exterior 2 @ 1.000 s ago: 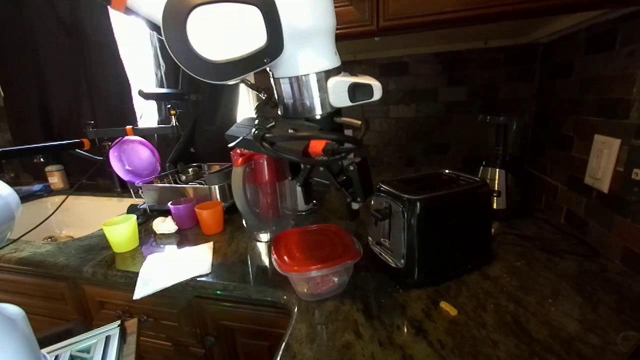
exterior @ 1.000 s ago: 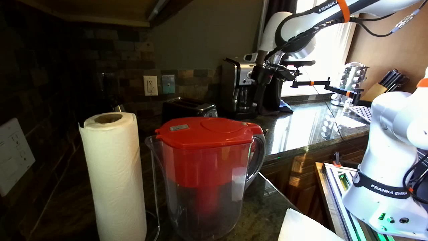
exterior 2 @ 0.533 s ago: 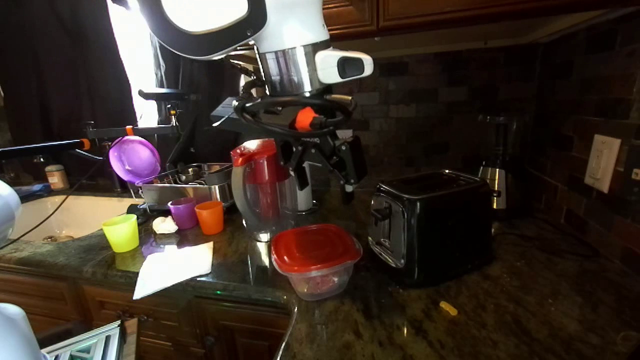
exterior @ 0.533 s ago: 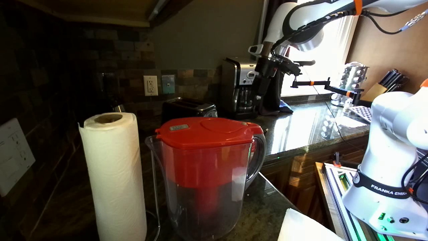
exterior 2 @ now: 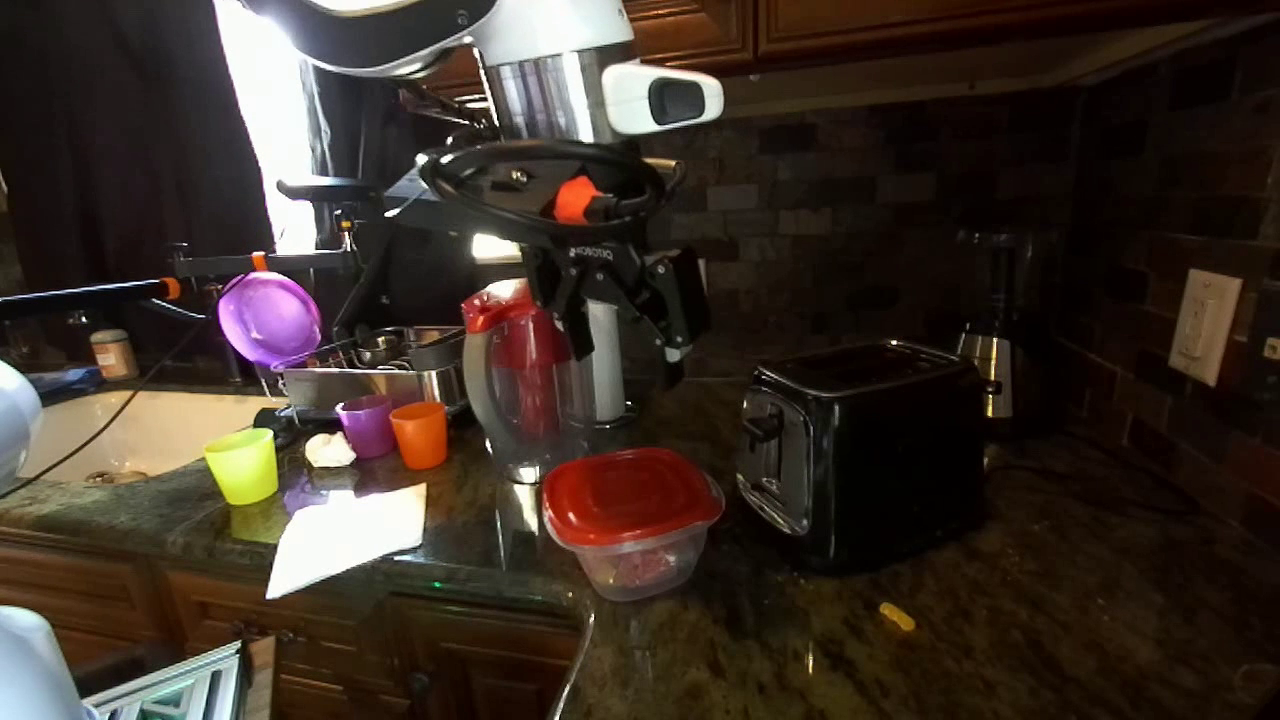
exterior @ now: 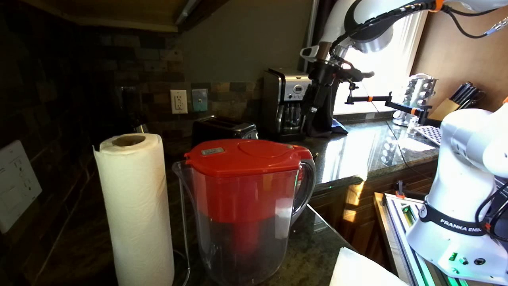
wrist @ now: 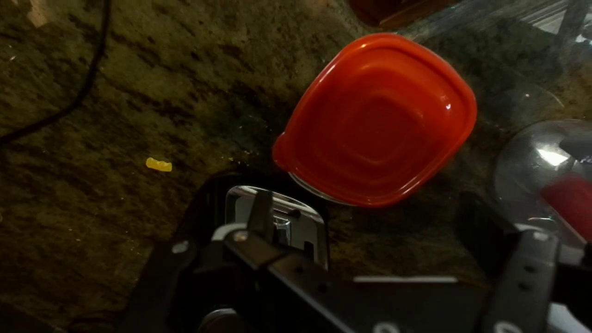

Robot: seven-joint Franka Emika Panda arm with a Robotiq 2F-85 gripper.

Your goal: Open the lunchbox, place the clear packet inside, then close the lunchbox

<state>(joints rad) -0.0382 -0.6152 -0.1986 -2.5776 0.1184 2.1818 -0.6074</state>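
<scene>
The lunchbox [exterior 2: 632, 510] is a small clear container with a red lid on it. It stands on the counter beside the toaster; something pinkish shows through its clear side. In the wrist view the red lid [wrist: 379, 125] lies ahead of the fingertips, with a little clear rim showing along its lower left edge. My gripper [exterior 2: 628, 355] is open and empty, above the lunchbox and apart from it. In the wrist view the fingers [wrist: 367, 210] are wide apart. It also shows in an exterior view [exterior: 310, 117], where the lunchbox is hidden. I cannot make out a clear packet.
A black toaster [exterior 2: 870, 460] stands close beside the lunchbox. The large red-lidded pitcher [exterior 2: 535, 390] and paper towel roll [exterior: 137, 210] stand behind it. Cups [exterior 2: 418, 437], white paper [exterior 2: 350, 535] and a small yellow piece [exterior 2: 897, 616] lie on the counter.
My gripper has risen, moving up and left in an exterior view, up and slightly right in another. It stays open. The lunchbox has not moved.
</scene>
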